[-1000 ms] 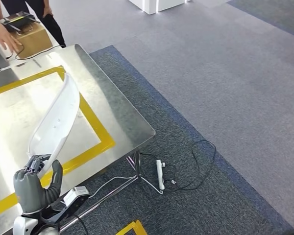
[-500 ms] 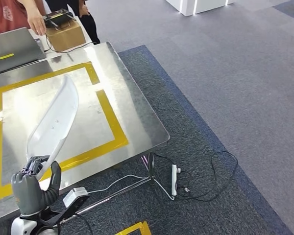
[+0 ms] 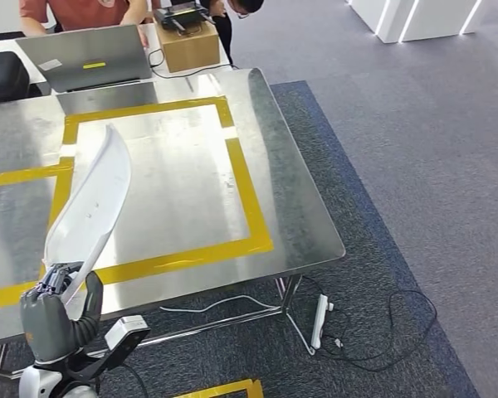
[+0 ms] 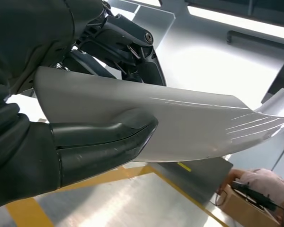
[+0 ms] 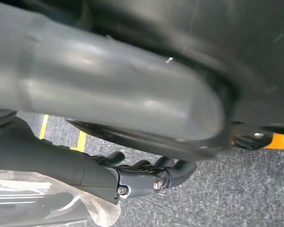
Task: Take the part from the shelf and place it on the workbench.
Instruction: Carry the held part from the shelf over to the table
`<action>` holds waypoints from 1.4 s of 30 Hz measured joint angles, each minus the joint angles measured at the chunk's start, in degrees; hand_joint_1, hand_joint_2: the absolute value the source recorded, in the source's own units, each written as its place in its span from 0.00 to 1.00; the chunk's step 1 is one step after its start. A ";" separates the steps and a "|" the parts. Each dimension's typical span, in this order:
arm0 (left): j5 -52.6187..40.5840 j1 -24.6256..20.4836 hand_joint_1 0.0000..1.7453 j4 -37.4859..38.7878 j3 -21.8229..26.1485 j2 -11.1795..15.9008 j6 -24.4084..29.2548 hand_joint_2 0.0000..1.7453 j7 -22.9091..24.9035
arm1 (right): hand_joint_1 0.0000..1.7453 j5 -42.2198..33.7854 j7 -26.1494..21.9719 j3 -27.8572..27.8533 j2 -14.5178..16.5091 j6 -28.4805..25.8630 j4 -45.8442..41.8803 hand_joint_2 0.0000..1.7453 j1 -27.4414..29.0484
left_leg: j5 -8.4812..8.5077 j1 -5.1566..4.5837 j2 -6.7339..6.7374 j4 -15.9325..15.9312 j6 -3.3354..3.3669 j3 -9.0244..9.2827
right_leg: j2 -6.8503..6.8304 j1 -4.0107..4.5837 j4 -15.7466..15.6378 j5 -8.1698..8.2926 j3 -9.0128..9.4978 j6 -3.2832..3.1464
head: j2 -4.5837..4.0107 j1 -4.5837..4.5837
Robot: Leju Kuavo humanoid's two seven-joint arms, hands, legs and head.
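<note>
My view has swung since a second ago: the whole scene has slid across the head picture, so the camera has turned, and the metal workbench [image 3: 171, 178] with its yellow tape outline [image 3: 250, 199] now lies squarely ahead of me, while the left hand [image 3: 53, 315] and the white part [image 3: 90, 207] sit in the same spot in the picture as before, so the grip has not shifted. I have the left hand closed around the lower end of the part, thumb [image 4: 104, 142] pressed across one face and the darker fingers [image 4: 129, 42] wrapped behind the other. The part rises up and away from that hand, leaning out over the near edge of the workbench, not touching it. I judge it to be a thin, curved moulded shell: light, fairly stiff, but glossy and so likely slippery, and long enough that being held at one end lets the far tip swing or twist. A hold nearer its middle would be steadier; as it is, I would move slowly. The forearm comes up from below with the hand raised, palm side toward the part. The right hand [image 5: 151, 175] hangs over the carpet [image 5: 212, 198] with fingers curled in, and I see nothing in it. Beyond the part, a laptop [image 3: 84, 56] and a cardboard box [image 3: 187, 46] stand at the far edge, with a person [image 3: 77, 10] behind them.
</note>
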 joint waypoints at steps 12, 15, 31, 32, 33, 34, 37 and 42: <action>-0.11 0.32 1.00 0.02 -0.01 0.13 -0.03 1.00 0.39 | 0.00 -0.79 -0.25 0.05 -0.13 0.07 0.00 0.00 -0.11 | -0.14 -0.25 -3.95 0.54 -0.16 -0.03 | 2.10 -0.12 -10.20 8.13 2.12 -0.75 | 0.01 0.21; -0.16 0.31 1.00 0.02 -0.02 0.15 -0.03 1.00 0.70 | 0.00 -0.91 -0.26 0.05 -0.13 0.07 0.00 0.00 -0.15 | -0.12 -0.23 -3.95 0.15 -0.20 0.34 | 2.07 -0.05 -10.20 8.02 2.32 -0.95 | 0.00 0.21; -0.11 -5.74 1.00 5.18 -1.07 2.21 -0.07 1.00 4.98 | 0.00 0.04 0.32 1.77 -0.51 0.84 -0.29 0.00 -0.18 | -0.11 -0.20 -3.94 -0.11 -1.50 0.46 | 2.01 -0.06 -10.25 7.87 2.53 -1.29 | 0.00 0.26; -0.04 -6.11 1.00 5.62 -1.11 2.34 -0.07 1.00 4.98 | 0.00 0.06 0.36 1.94 -0.57 0.85 -0.34 0.00 -0.18 | -0.11 -0.22 -3.94 -0.09 -1.50 0.46 | 2.01 -0.08 -10.27 7.87 2.55 -1.29 | 0.01 0.26; -0.05 -6.38 1.00 5.98 -1.17 2.45 -0.07 1.00 5.04 | 0.00 0.07 0.38 2.09 -0.63 0.85 -0.39 0.00 -0.17 | -0.11 -0.25 -3.94 -0.08 -1.50 0.46 | 2.01 -0.10 -10.29 7.88 2.56 -1.29 | 0.01 0.26; -0.31 -6.59 1.00 6.32 -1.22 2.54 -0.07 1.00 5.26 | 0.00 0.09 0.41 2.21 -0.67 0.86 -0.45 0.00 -0.17 | -0.12 -0.28 -3.94 -0.07 -1.49 0.46 | 2.00 -0.12 -10.31 7.88 2.57 -1.28 | 0.01 0.27; -1.66 -7.45 1.00 7.64 -1.22 2.84 -0.07 1.00 6.68 | 0.00 0.50 0.77 2.50 -0.79 0.86 -0.67 0.00 -0.15 | -0.12 -0.32 -3.94 -0.05 -1.48 0.45 | 2.00 -0.18 -10.35 7.89 2.58 -1.27 | 0.01 0.26; -4.75 -11.97 1.00 13.49 0.01 3.75 -0.07 1.00 11.20 | 0.00 1.29 1.60 3.55 -1.41 0.84 -1.68 0.00 -0.09 | -0.12 -0.33 -3.94 -0.02 -1.47 0.45 | 1.99 -0.20 -10.37 7.95 2.61 -1.20 | 0.01 0.26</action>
